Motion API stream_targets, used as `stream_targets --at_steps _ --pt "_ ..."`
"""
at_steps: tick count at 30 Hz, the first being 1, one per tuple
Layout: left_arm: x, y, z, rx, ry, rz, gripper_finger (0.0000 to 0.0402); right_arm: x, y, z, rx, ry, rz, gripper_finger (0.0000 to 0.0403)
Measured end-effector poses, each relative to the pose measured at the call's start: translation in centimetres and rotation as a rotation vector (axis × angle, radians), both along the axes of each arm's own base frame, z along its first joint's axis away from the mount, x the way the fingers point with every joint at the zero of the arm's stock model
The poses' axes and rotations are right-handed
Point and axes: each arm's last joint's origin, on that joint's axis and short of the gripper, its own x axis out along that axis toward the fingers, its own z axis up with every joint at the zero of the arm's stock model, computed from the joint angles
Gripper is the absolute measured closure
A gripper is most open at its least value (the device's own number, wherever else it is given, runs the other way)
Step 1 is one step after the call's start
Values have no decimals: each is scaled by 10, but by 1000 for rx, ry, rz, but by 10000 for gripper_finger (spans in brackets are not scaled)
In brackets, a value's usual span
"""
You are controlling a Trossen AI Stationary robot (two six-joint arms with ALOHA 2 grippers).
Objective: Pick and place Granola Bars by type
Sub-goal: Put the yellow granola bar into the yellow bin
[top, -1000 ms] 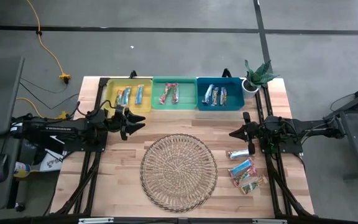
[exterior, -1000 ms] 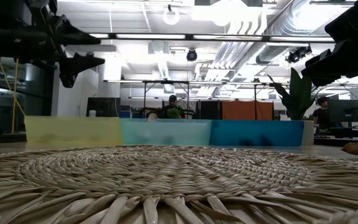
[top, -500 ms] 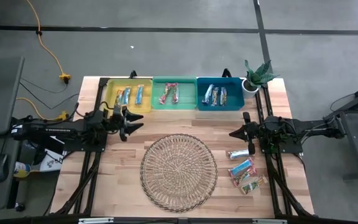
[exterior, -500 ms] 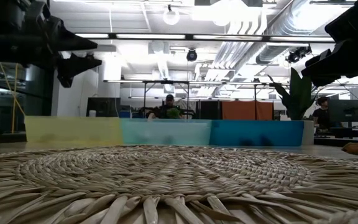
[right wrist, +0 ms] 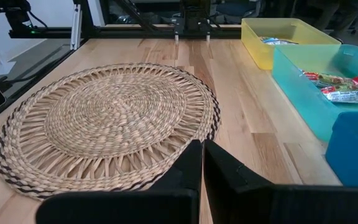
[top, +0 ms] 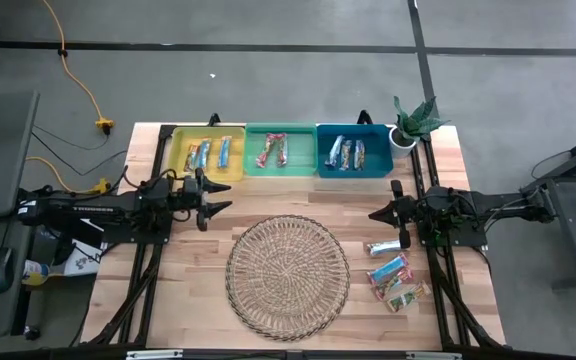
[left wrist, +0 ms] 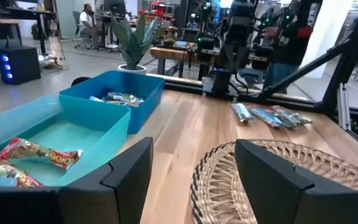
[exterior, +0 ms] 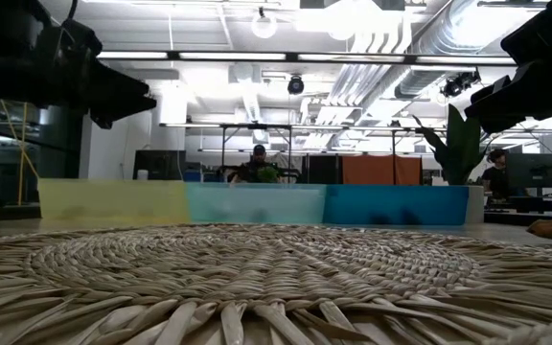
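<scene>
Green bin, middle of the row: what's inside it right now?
The green bin holds two red multicoloured granola bars lying side by side. Whether anything lies beneath them cannot be seen.

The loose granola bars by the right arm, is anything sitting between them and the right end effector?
Nothing visible does. The loose granola bars lie on bare table just beside the shut right end effector; the wicker tray sits off to the side, not between them.
</scene>
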Motion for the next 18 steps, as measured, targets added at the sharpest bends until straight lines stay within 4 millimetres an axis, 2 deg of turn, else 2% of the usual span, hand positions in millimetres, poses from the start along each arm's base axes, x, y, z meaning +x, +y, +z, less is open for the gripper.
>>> stream_targets --at_steps 11,18 --pt "0 0 0 -1 3 1 177 0 0 0 0 0 0 402" --pt "0 0 -1 -34 7 -4 177 1 -1 2 -213 -30 33 402"
